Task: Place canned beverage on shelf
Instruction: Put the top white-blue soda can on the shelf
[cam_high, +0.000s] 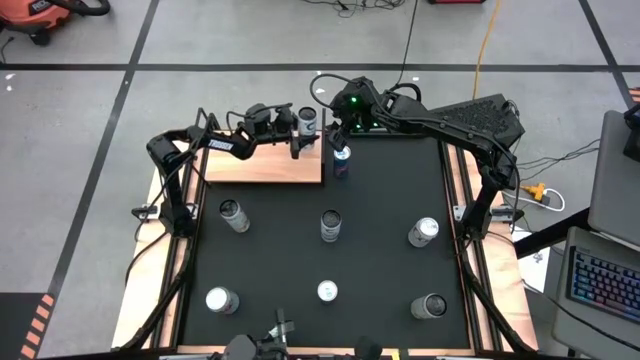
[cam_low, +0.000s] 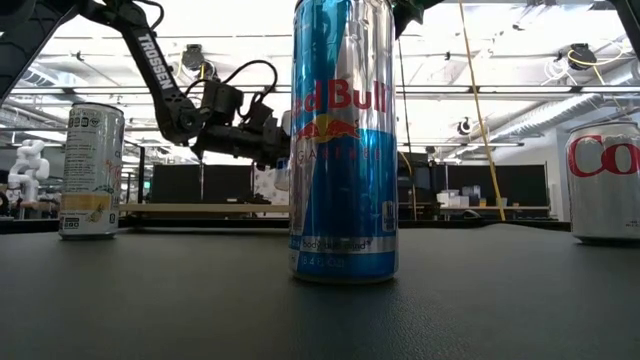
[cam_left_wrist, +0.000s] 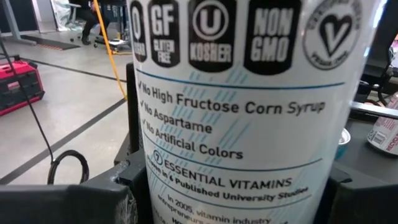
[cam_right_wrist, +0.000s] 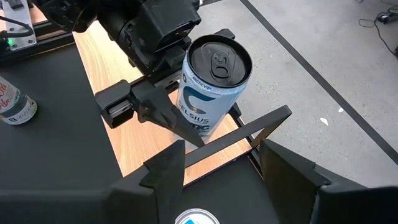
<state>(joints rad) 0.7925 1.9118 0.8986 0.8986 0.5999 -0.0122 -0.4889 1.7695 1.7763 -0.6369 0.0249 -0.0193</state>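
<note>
Your left gripper (cam_high: 303, 133) is clamped on a white Celsius can (cam_right_wrist: 211, 84), holding it upright at the far right corner of the shelf (cam_high: 262, 164), the light-wood board lying at the far left of the black mat (cam_high: 380, 250). In your right wrist view the can sits between the dark fingers (cam_right_wrist: 163, 116), its lid with the pull tab facing up, beside the shelf's thin black upright; you cannot tell whether its base touches the wood. Your left wrist view is filled by the can's printed label. Your right gripper (cam_high: 342, 140) hovers just right of that corner, above a slim blue can (cam_high: 341, 161) standing on the mat; its fingers are parted and nothing is between them. On the mat you also have six more cans standing apart, among them a tall Red Bull can (cam_low: 343, 140) closest to the low camera, a pale can (cam_low: 91, 170) to its left and a red-lettered can (cam_low: 604, 182) to its right.
</note>
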